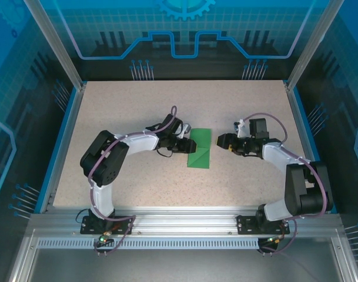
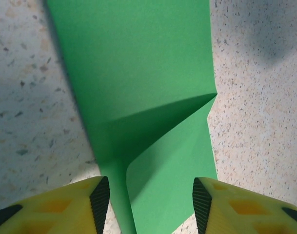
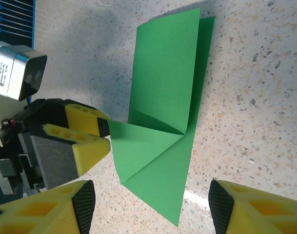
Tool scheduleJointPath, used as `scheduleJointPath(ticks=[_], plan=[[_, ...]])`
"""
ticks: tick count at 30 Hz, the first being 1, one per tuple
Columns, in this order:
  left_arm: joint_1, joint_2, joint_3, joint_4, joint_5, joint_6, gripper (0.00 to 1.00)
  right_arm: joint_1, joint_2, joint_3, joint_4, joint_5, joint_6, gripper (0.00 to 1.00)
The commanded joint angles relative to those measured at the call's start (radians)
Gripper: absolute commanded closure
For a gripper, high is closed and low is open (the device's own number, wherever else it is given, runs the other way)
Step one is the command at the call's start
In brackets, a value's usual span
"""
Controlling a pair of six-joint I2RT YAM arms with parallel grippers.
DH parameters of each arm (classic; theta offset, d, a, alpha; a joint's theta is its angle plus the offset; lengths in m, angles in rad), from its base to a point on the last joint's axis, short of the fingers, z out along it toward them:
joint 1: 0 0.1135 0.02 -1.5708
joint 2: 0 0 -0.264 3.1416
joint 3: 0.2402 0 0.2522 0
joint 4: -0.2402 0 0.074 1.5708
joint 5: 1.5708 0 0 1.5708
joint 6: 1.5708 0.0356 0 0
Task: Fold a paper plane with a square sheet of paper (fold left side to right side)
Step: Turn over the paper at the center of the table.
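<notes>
Green square sheet of paper [image 1: 200,150] is laid long axis near-to-far between two spread hands; left hand [image 1: 187,145] at its edge, right hand [image 1: 220,141] apart.

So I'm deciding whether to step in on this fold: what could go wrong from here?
1. The folded flap of the green paper looks raised, not pressed flat, so it may spring open.
2. The open left gripper has its fingertips at the paper's side edge; pulling away could snag or drag the sheet.
3. The layers' long edges look offset, so later folds may come out crooked.
</notes>
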Motion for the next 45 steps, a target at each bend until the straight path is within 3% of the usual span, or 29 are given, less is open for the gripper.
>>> scheduleJointPath(ticks=[1, 9, 12, 35, 42, 45], plan=[[0.009, 0.038, 0.043, -0.010, 0.025, 0.025, 0.54, 0.000, -0.022, -0.019, 0.017, -0.025, 0.005, 0.35], [0.008, 0.025, 0.032, 0.003, 0.012, 0.036, 0.82, 0.032, 0.019, -0.001, 0.012, -0.033, -0.013, 0.34], [0.009, -0.007, 0.004, 0.016, -0.006, 0.040, 0.87, 0.057, 0.055, 0.023, -0.005, -0.038, -0.020, 0.34], [0.011, -0.058, -0.046, 0.029, -0.040, 0.037, 0.86, 0.220, 0.321, 0.193, 0.040, 0.000, 0.067, 0.44], [0.016, -0.072, -0.059, 0.035, -0.047, 0.034, 0.81, 0.238, 0.376, 0.208, 0.106, -0.036, 0.101, 0.62], [0.030, -0.100, -0.080, 0.049, -0.045, 0.020, 0.67, 0.235, 0.366, 0.213, 0.101, -0.036, 0.089, 0.76]])
